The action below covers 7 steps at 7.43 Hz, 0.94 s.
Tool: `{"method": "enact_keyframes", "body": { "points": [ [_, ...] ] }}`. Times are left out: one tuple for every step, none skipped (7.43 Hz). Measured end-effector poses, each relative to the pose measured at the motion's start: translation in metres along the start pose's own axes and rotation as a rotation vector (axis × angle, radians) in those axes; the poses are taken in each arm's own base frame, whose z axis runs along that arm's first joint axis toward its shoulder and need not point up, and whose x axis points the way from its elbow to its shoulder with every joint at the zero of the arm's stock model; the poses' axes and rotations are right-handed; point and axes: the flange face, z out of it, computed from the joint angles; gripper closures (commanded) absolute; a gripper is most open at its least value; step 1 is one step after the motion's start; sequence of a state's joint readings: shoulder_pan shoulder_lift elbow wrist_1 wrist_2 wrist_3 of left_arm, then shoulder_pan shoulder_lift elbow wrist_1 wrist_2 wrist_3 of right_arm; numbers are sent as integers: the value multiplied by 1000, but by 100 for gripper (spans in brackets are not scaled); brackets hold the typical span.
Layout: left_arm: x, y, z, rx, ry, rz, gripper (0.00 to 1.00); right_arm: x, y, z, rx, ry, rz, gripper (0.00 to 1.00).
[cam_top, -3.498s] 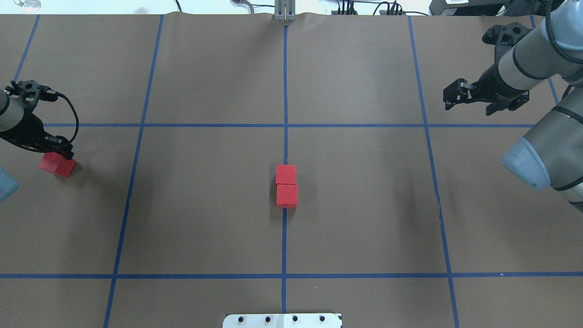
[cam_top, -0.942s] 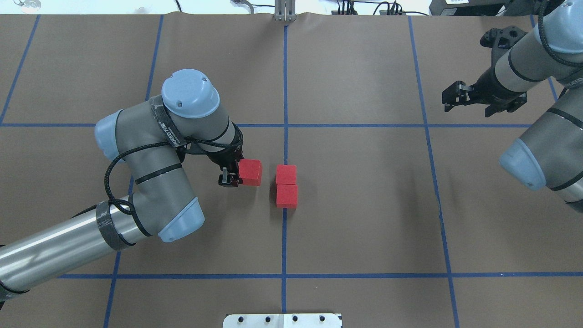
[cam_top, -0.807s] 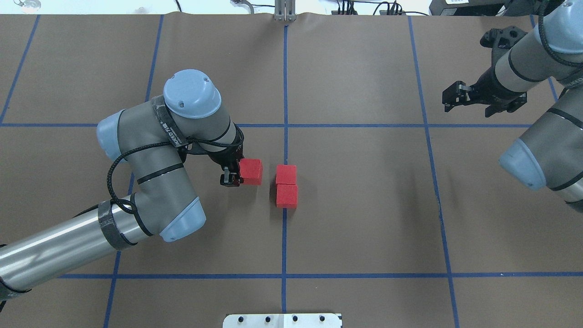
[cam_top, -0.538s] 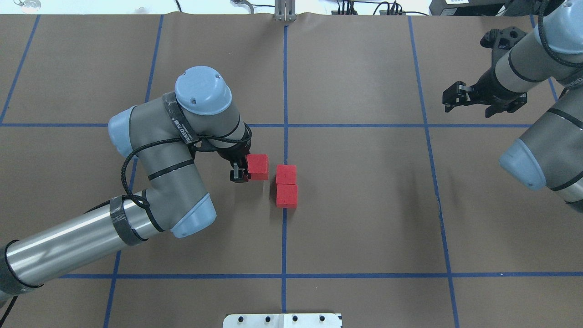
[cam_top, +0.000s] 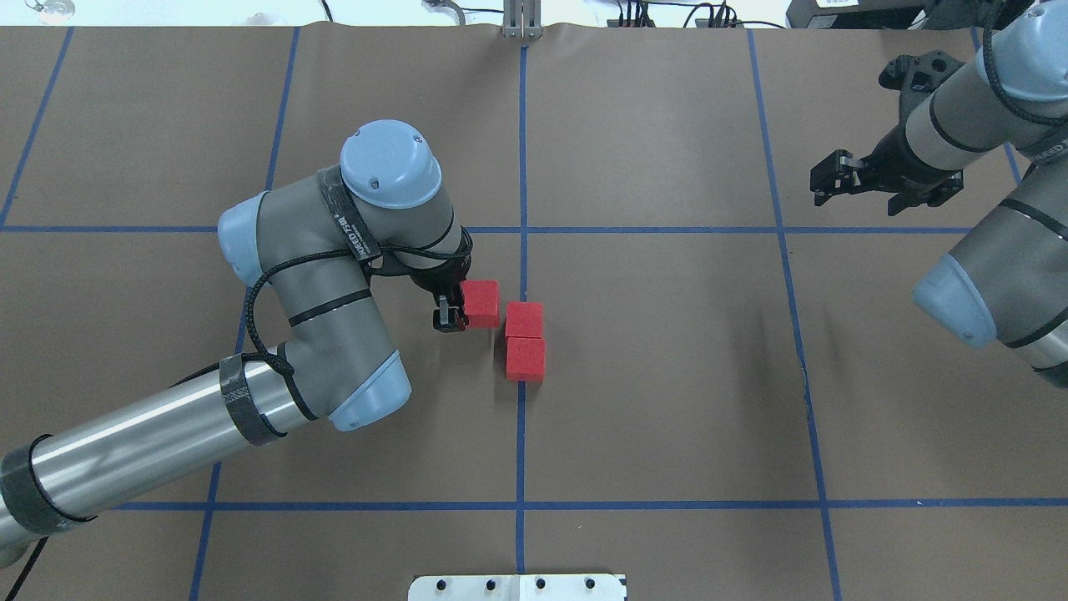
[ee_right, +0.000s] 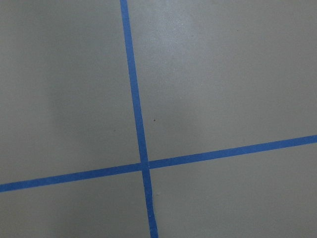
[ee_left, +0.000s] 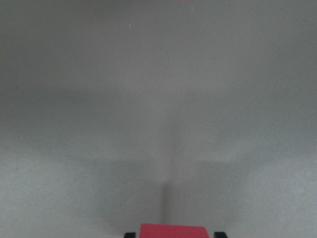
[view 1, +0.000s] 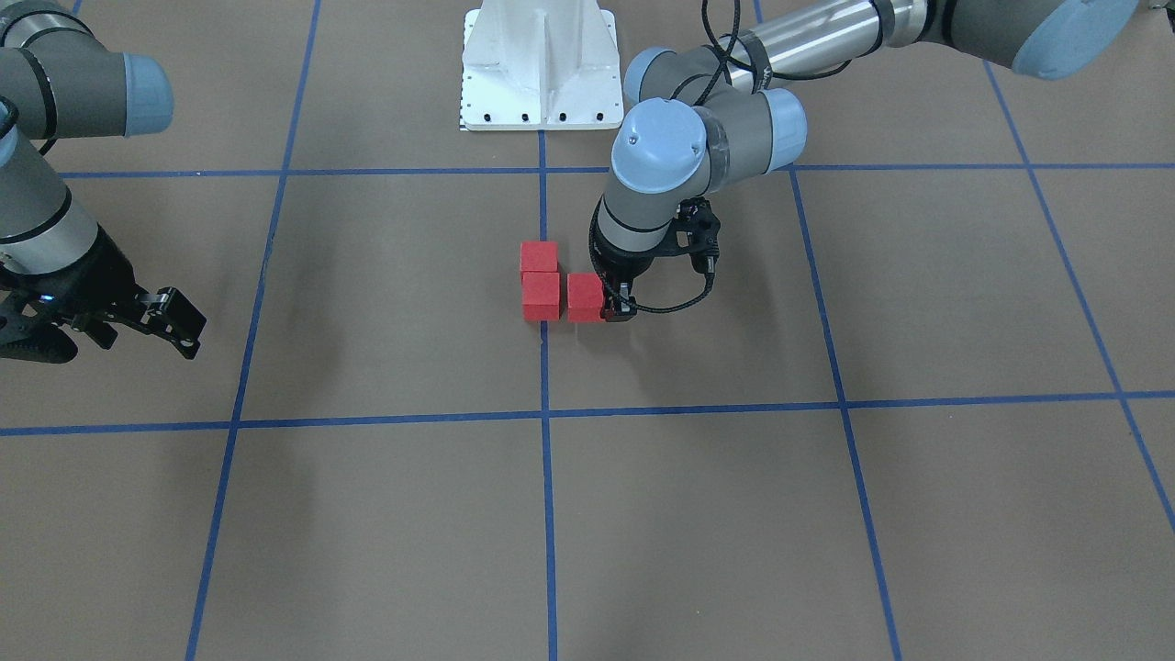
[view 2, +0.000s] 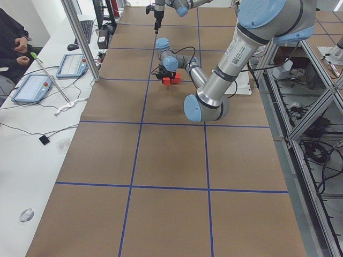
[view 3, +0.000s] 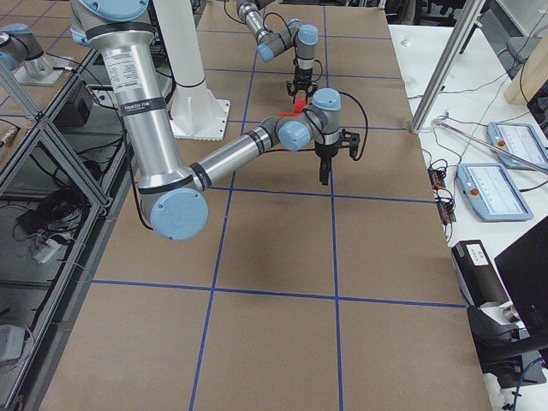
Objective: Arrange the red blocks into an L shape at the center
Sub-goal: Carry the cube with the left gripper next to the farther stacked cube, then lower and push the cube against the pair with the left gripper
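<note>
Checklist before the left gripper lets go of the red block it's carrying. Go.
1. Left gripper shut on the third block: ok.
2. Third block flush against the pair of red blocks: not ok, a thin gap shows.
3. Pair touching each other, on the middle tape line: ok.
4. Third block set down rather than lifted: cannot tell.
5. Right gripper open and well away from the centre: ok.
</note>
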<state>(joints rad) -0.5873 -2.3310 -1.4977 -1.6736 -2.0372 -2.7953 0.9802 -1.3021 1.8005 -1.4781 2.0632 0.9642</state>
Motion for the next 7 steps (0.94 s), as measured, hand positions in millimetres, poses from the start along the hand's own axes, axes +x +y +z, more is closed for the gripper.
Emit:
{"method": "enact_keyframes", "body": {
  "points": [
    [-2, 1, 2, 1, -4, -8, 100, 1, -1, 3, 3, -4, -1, 1],
    [-4, 2, 5, 3, -6, -12, 100, 2, -2, 4, 4, -5, -1, 1],
    [-7, 3, 8, 7, -6, -12, 100, 3, -2, 6, 4, -5, 0, 1],
    [-8, 4, 10, 9, -5, -11, 100, 3, -2, 6, 3, -5, 1, 1],
    [-8, 4, 11, 12, -5, -11, 100, 3, -2, 7, 3, -5, 1, 1],
    [-8, 3, 13, 13, -5, -11, 100, 4, -2, 7, 3, -4, 1, 1],
    [-9, 4, 14, 14, -7, -10, 100, 4, -2, 7, 3, -3, 2, 1]
  ]
}}
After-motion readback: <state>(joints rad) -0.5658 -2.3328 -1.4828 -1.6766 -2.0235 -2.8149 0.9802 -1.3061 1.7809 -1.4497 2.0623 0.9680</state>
